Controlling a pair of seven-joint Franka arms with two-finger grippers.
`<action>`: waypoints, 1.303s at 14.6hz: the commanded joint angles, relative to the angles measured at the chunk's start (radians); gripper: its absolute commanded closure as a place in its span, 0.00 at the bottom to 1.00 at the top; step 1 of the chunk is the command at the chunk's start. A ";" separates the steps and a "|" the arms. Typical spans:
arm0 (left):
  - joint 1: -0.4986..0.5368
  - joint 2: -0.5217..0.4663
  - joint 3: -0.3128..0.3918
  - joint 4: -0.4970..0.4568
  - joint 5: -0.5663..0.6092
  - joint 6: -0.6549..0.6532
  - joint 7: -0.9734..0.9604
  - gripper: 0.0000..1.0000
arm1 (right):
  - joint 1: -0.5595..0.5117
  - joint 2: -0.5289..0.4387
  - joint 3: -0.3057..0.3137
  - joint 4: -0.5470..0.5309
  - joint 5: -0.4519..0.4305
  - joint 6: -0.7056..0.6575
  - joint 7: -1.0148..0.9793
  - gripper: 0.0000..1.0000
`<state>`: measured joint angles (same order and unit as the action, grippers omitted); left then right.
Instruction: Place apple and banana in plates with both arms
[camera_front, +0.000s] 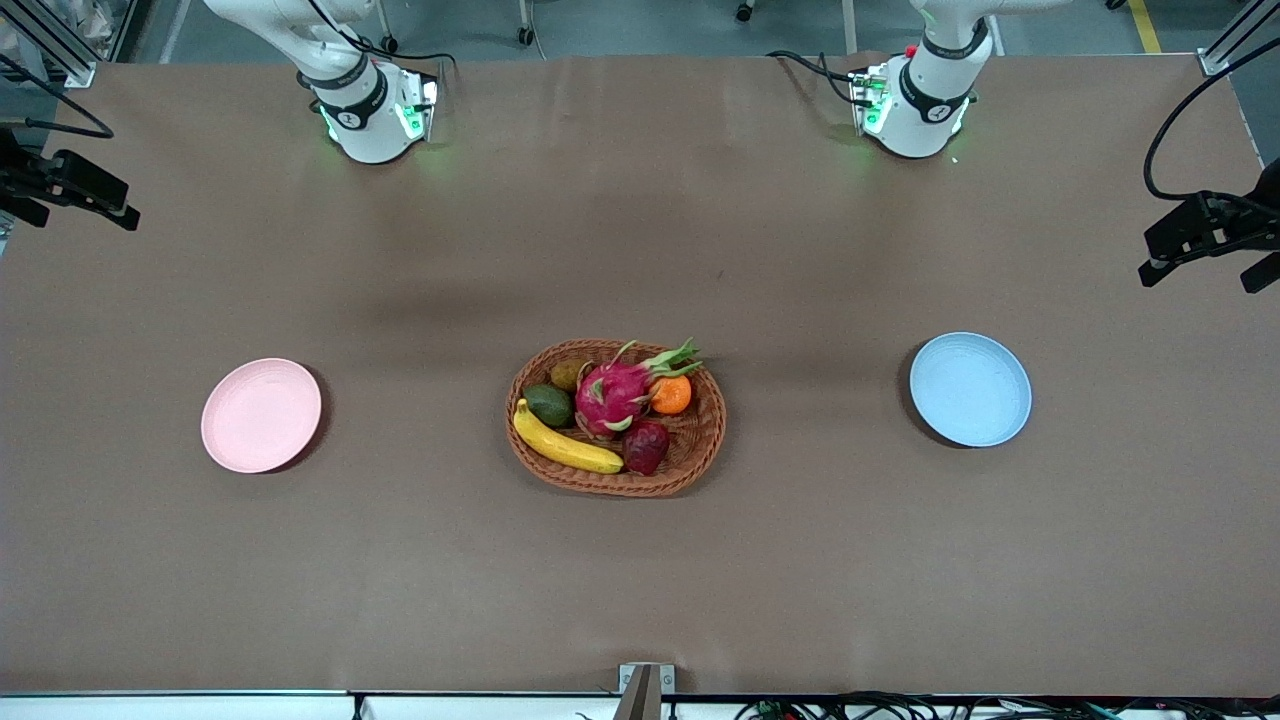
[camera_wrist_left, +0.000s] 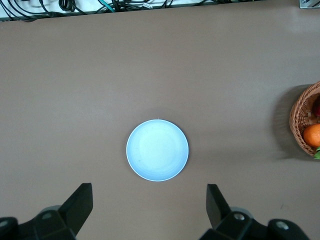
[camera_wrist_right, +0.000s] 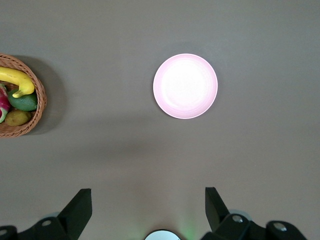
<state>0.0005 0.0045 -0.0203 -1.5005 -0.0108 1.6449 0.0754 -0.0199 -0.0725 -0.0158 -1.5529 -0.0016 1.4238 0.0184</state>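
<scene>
The banana (camera_front: 565, 445) and the dark red apple (camera_front: 646, 446) lie in the wicker basket (camera_front: 600, 487) at the table's middle, on its side nearer the front camera. The pink plate (camera_front: 261, 414) sits toward the right arm's end and the blue plate (camera_front: 970, 389) toward the left arm's end; both are empty. My left gripper (camera_wrist_left: 150, 200) is open and empty, high over bare table beside the blue plate (camera_wrist_left: 157, 150). My right gripper (camera_wrist_right: 148, 205) is open and empty, high over bare table beside the pink plate (camera_wrist_right: 185, 86). The banana (camera_wrist_right: 17, 81) shows in the right wrist view. Both grippers are in the front view.
The basket also holds a pink dragon fruit (camera_front: 615, 390), an orange (camera_front: 671, 395), an avocado (camera_front: 548, 405) and a small brownish fruit (camera_front: 566, 374). My black grippers are at both table ends. The arm bases (camera_front: 365, 110) (camera_front: 920, 100) stand along the table edge farthest from the front camera.
</scene>
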 joint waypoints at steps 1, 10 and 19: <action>0.004 -0.004 0.003 0.000 0.009 -0.023 0.006 0.00 | -0.022 -0.007 0.014 0.001 0.015 -0.005 0.008 0.00; -0.004 0.014 -0.007 -0.003 0.005 -0.063 0.015 0.00 | -0.011 -0.007 0.011 0.005 0.014 -0.006 0.018 0.00; -0.019 0.216 -0.009 -0.004 -0.027 -0.016 0.018 0.00 | -0.048 0.140 0.011 0.020 -0.003 0.039 -0.001 0.00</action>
<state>-0.0263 0.1451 -0.0297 -1.5230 -0.0146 1.6089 0.0777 -0.0388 0.0171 -0.0150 -1.5513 -0.0017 1.4427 0.0215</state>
